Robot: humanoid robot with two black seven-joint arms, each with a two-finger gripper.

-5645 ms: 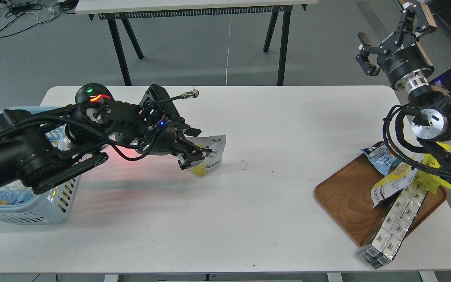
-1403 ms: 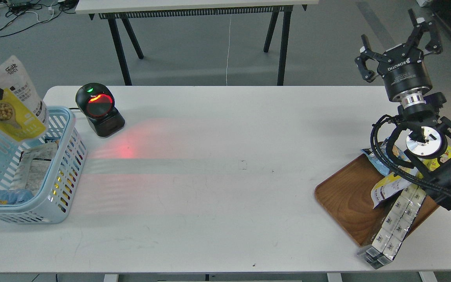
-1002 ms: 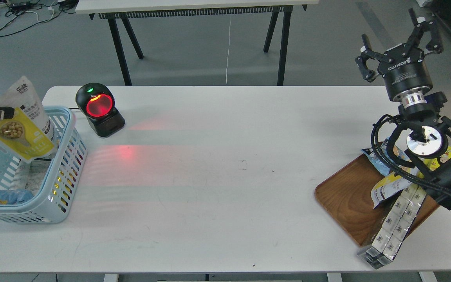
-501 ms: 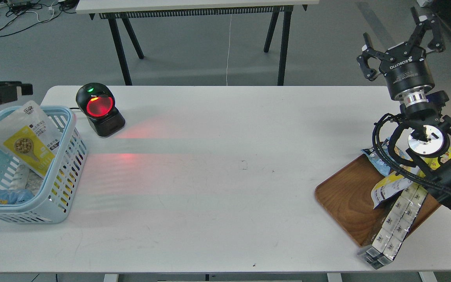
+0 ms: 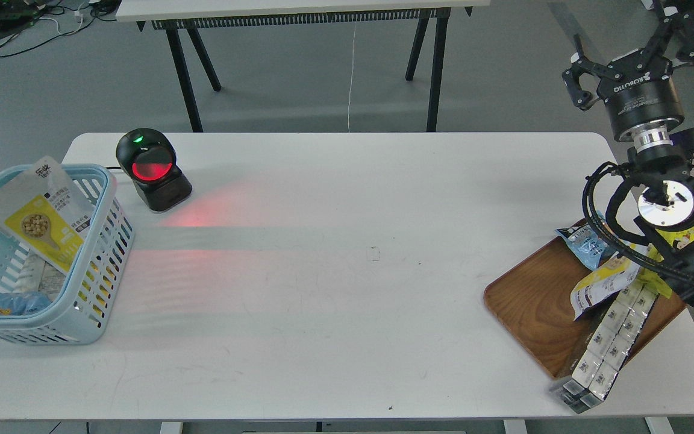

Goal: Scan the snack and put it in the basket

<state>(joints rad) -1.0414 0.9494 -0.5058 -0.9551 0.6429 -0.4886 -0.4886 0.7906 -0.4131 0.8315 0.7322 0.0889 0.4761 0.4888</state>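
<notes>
The snack, a yellow and white-grey pouch with a picture of round beige pieces, lies tilted inside the light blue basket at the table's left end, leaning on other packs. No gripper touches it. My left gripper is out of view. My right gripper is raised above the table's far right corner, its two fingers spread wide and empty.
A black barcode scanner with a red window stands right of the basket and throws red light on the table. A wooden tray at the right front holds a blue snack bag, a yellow-white pouch and boxed packs.
The left gripper carried the snack from the scanner to above the basket, let it go into the basket and withdrew out of view. The right arm drifted slightly right and up.
</notes>
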